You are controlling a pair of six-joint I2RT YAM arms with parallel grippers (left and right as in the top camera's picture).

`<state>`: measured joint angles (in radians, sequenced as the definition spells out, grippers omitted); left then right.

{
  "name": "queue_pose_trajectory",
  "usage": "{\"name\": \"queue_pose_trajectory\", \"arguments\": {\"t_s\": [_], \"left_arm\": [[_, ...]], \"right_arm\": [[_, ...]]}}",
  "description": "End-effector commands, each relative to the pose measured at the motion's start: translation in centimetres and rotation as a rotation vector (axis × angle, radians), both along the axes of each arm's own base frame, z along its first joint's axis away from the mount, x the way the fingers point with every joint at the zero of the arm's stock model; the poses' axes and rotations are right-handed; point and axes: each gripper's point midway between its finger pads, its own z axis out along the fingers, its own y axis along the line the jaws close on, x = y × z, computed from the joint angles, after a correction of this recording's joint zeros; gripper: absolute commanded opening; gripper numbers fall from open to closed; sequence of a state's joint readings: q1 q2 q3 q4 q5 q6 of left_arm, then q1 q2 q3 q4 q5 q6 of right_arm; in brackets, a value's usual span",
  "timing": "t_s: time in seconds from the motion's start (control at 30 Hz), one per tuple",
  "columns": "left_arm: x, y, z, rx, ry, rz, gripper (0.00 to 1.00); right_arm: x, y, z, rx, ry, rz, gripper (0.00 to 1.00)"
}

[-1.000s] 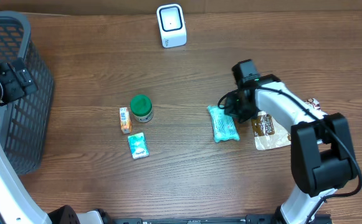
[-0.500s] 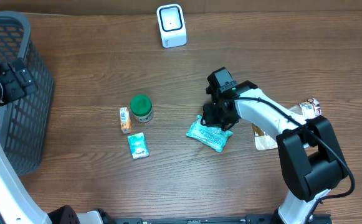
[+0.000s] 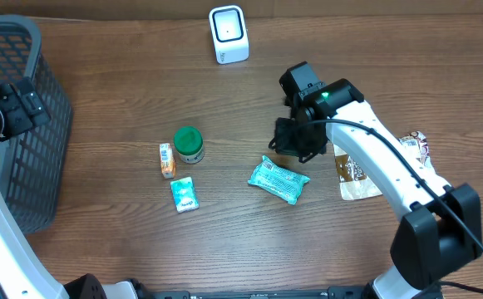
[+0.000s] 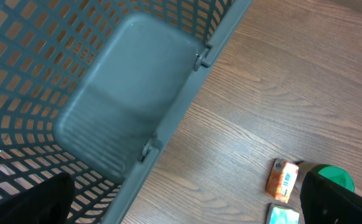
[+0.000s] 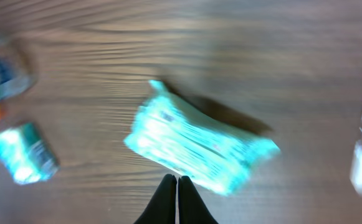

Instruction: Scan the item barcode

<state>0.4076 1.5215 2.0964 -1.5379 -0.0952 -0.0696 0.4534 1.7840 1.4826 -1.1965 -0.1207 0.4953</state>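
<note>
Overhead, the teal packet [image 3: 279,180] lay flat and slanted on the counter [image 3: 125,241], right of the middle, touching nothing. The right pincer [image 3: 295,143] hung near its upper right end, its fingertips hidden under its own dark body. The white scanner [image 3: 229,34] stood well apart at the far edge, and only this view showed it.

The right wrist view, though blurred, gave us what the overhead hid. The right pincer [image 5: 177,190] was pressed together with nothing between its tips, and the teal packet [image 5: 199,149] lay free just beyond them.

Overhead, a brown-and-white pouch [image 3: 359,174] lay to the packet's right, partly under the arm. To its left stood a green-lidded jar [image 3: 189,144], with an orange carton [image 3: 167,159] just beside it. A small packet [image 3: 185,194] lay just below those two. The grey basket [image 3: 25,166] filled the left edge, and the left pincer [image 3: 17,104] sat at its rim.

The left wrist view showed us the basket's inside wall [image 4: 124,106]. It also showed the left pincer [image 4: 181,208] spread wide and empty, its fingers [image 4: 339,202] dark at the frame's lower corners. The carton [image 4: 282,180] showed by the right one.

A second earlier the teal packet had lain nearly upright in the picture, a little left of the pouch, with the right pincer on it. Half a second earlier it had slid left under the pincer. Now it stayed at that spot, and the pincer had drawn back from it toward the scanner side. The left arm had not moved.
</note>
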Motion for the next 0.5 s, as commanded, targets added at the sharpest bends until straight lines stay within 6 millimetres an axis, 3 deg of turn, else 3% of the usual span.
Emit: {"name": "queue_pose_trajectory", "arguments": {"t_s": [0.0, 0.27, 0.47], "left_arm": [[0.0, 0.3, 0.4, 0.022, -0.001, -0.009, 0.99], [0.0, 0.3, 0.4, 0.022, -0.001, -0.009, 0.99], [0.0, 0.3, 0.4, 0.022, -0.001, -0.009, 1.0]], "right_arm": [[0.1, -1.7, -1.3, -0.093, -0.005, -0.247, 0.04], [-1.2, 1.8, -5.2, 0.001, -0.004, -0.236, 0.04], [-1.5, 2.5, -6.7, -0.015, -0.013, -0.245, 0.04]]}}
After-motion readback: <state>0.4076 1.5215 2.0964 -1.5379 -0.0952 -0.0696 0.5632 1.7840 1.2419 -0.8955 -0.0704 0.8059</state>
